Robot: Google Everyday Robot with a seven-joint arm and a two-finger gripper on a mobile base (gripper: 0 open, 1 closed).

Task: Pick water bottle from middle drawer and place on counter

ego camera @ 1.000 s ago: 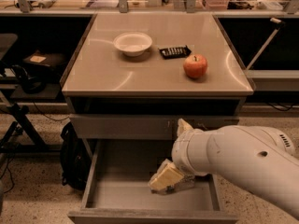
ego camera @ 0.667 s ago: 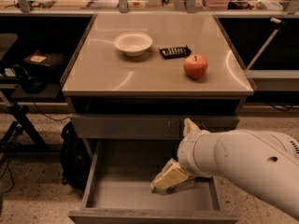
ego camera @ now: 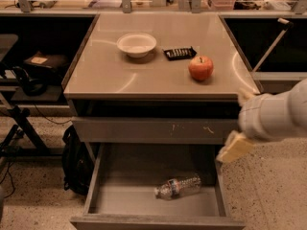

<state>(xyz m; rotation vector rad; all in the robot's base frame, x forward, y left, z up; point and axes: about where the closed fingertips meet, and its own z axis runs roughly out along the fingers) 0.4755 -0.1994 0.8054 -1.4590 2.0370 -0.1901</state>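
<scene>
Now the end effector (ego camera: 234,147) has pulled back, just right of the middle drawer (ego camera: 124,195); it's open. The water bottle (ego camera: 178,187) lies inside, front-right. Pick not done, prob. needs another reach.

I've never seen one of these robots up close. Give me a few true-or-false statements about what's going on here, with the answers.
1. The water bottle lies on its side in the open middle drawer. True.
2. The gripper is holding the water bottle. False: the gripper hangs above the drawer's right side, apart from the bottle.
3. A red apple sits on the counter. True.
4. The white bowl is inside the drawer. False: it stands on the counter, to the left of the apple.
</scene>
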